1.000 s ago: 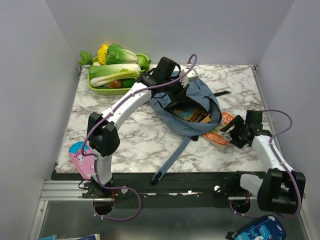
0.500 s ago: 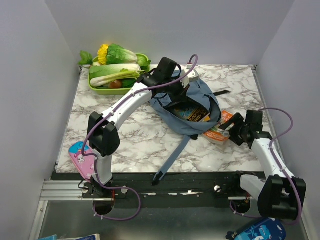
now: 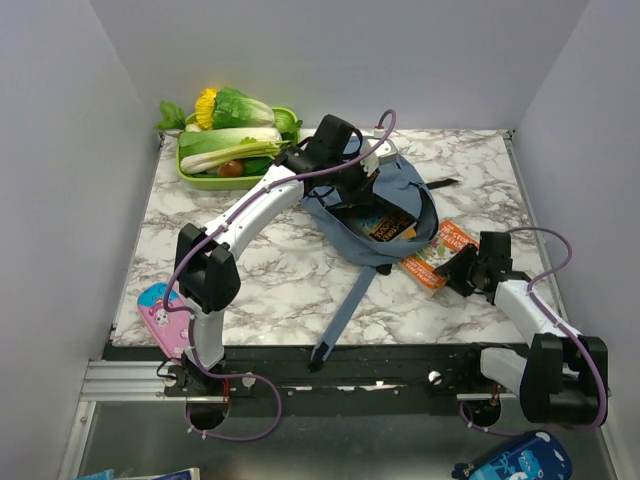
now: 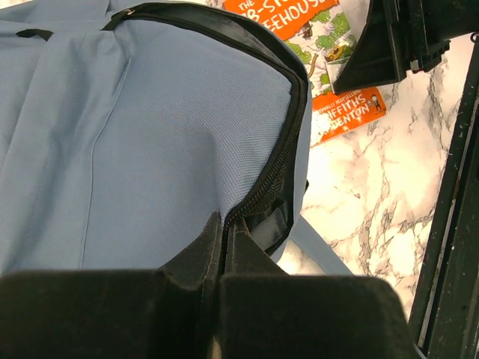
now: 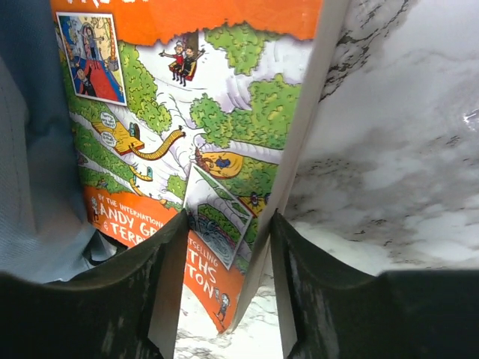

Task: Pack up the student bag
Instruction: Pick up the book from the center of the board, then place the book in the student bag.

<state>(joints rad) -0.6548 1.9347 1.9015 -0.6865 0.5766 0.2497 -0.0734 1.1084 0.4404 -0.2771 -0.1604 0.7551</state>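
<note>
The dusty-blue student bag lies open at the table's middle back, with a book in its mouth. My left gripper is shut on the bag's zipper edge; the blue fabric fills the left wrist view. An orange and green picture book lies on the marble beside the bag's right side. My right gripper is open, its jaws standing either side of the book's near corner. One finger lies over the cover and the other stands by the page edge.
A green tray of vegetables stands at the back left. A pink pencil case lies at the front left edge. The bag's long strap trails to the front rail. A dark-blue printed pouch lies below the table, front right.
My right gripper has drawn back toward the front and left, onto the book's corner. The bag's right side has shifted left, so more of the orange book shows. The left arm has barely moved.
</note>
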